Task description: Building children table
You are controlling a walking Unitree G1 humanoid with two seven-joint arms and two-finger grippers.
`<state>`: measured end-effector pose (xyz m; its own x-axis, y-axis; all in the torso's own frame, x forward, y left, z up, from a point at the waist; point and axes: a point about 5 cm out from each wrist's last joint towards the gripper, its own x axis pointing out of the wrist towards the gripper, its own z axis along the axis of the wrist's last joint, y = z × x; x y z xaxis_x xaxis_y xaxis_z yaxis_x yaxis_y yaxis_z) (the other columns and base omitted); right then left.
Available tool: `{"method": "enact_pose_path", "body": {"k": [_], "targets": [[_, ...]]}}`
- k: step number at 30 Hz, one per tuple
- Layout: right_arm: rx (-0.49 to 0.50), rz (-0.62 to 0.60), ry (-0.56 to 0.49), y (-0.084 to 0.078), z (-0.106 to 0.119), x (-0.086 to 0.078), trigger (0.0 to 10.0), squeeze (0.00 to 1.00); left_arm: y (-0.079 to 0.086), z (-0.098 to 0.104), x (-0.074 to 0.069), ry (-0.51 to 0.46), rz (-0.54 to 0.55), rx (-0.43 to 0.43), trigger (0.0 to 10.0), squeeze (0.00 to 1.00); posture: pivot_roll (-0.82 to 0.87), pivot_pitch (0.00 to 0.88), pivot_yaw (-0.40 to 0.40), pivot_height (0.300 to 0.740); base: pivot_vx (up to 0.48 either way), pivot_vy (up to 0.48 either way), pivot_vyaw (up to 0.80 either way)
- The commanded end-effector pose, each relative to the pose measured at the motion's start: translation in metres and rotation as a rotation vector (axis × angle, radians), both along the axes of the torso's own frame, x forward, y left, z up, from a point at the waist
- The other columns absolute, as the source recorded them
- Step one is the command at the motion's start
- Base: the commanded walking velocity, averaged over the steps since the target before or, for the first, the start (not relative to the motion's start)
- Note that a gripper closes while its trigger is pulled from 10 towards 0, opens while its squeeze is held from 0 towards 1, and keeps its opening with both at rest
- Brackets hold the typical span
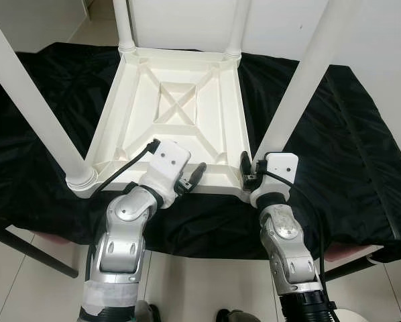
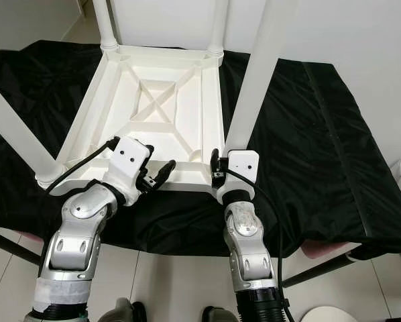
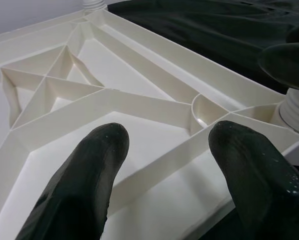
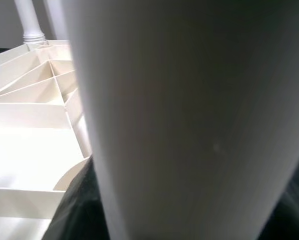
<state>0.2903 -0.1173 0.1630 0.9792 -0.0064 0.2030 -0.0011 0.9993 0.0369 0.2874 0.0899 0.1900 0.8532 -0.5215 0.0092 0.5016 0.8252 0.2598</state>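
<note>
Leg fitting on upturned children table point(image 1: 180, 114), laid on black cloth point(image 1: 334, 147).
Near-right leg point(image 1: 301, 87) is met by right pincer point(image 1: 249, 176), grip untellable; left pincer point(image 1: 190, 180) held open over near rim. Seating likely needed next.

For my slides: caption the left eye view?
Both grippers, left gripper and right gripper, at the upturned white table on black cloth.

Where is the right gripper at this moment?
In the left eye view, the right gripper is at the near right corner of the upturned white table top, against the base of the near right leg, above the black cloth.
</note>
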Motion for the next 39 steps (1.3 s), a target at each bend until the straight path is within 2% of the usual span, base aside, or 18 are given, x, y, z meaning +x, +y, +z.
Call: {"method": "enact_pose_path", "body": {"k": [1, 8, 9, 10, 11, 15, 19, 24, 27, 28, 30, 33, 37, 39], "targets": [[0.03, -0.011, 0.01, 0.0, -0.001, 0.001, 10.0, 1.0, 0.007, -0.003, 0.004, -0.03, 0.313, -0.085, 10.0, 0.0, -0.08, 0.164, -0.013, 0.74, 0.0, 0.0, 0.0], [0.02, -0.017, -0.006, -0.001, 0.002, 0.0, 10.0, 1.0, 0.004, -0.002, 0.006, -0.038, 0.305, -0.079, 10.0, 0.0, -0.09, 0.149, -0.014, 0.74, 0.0, 0.0, 0.0], [0.02, -0.007, -0.006, 0.0, 0.003, 0.0, 10.0, 0.52, 0.002, -0.002, 0.005, -0.043, 0.293, -0.069, 10.0, 0.0, -0.08, 0.147, -0.015, 0.74, 0.0, 0.0, 0.0], [0.021, 0.001, -0.006, 0.0, 0.003, 0.0, 10.0, 0.52, 0.0, -0.002, 0.005, -0.046, 0.284, -0.061, 10.0, 0.0, -0.08, 0.147, -0.015, 0.74, 0.0, 0.0, 0.0], [0.012, 0.006, -0.007, 0.0, 0.003, 0.0, 10.0, 0.0, -0.001, -0.002, 0.005, -0.048, 0.28, -0.056, 10.0, 0.0, -0.08, 0.143, -0.015, 0.74, 0.0, 0.0, 0.0], [0.002, 0.034, 0.001, 0.001, 0.001, 0.0, 10.0, 0.0, -0.002, -0.001, 0.005, -0.05, 0.276, -0.058, 10.0, 0.0, -0.08, 0.132, -0.013, 0.74, 0.0, 0.0, 0.0], [-0.005, 0.195, 0.016, 0.007, -0.001, 0.001, 10.0, 0.0, -0.003, -0.005, 0.002, -0.067, 0.227, 0.003, 10.0, 0.0, -0.07, 0.119, -0.012, 0.74, 0.0, 0.0, 0.0], [-0.022, 0.252, 0.014, 0.007, 0.0, 0.002, 10.0, 0.0, -0.004, -0.006, 0.001, -0.062, 0.208, 0.01, 10.0, 0.0, -0.07, 0.117, -0.013, 0.74, 0.0, 0.0, 0.0], [-0.129, 0.426, 0.034, -0.014, 0.001, 0.013, 10.0, 0.0, -0.012, -0.006, -0.003, -0.073, 0.136, 0.047, 10.0, 0.0, -0.06, 0.108, -0.018, 0.74, 0.0, 0.0, 0.0], [-0.129, 0.426, 0.034, -0.014, 0.001, 0.013, 10.0, 0.0, -0.012, -0.006, -0.003, -0.073, 0.136, 0.047, 10.0, 0.0, -0.06, 0.108, -0.018, 0.74, 0.0, 0.0, 0.0], [-0.194, 0.503, 0.051, -0.025, -0.001, 0.015, 10.0, 0.0, -0.013, -0.006, -0.002, -0.078, 0.134, 0.057, 10.0, 0.0, -0.06, 0.108, -0.022, 0.74, 0.0, 0.0, 0.0], [-0.213, 0.545, 0.066, -0.031, -0.002, 0.016, 10.0, 0.0, -0.013, -0.006, -0.002, -0.079, 0.135, 0.059, 10.0, 0.0, -0.06, 0.106, -0.023, 0.74, 0.0, 0.0, 0.0], [-0.319, 0.661, 0.093, -0.038, -0.006, 0.018, 10.0, 0.0, -0.01, -0.006, 0.001, -0.088, 0.135, 0.077, 10.0, 0.0, -0.07, 0.11, -0.016, 0.74, 0.0, 0.0, 0.0], [-0.336, 0.681, 0.099, -0.041, -0.006, 0.02, 10.0, 0.0, -0.01, -0.005, 0.002, -0.092, 0.132, 0.08, 10.0, 0.0, -0.08, 0.11, -0.011, 0.74, 0.0, 0.0, 0.0]]}}
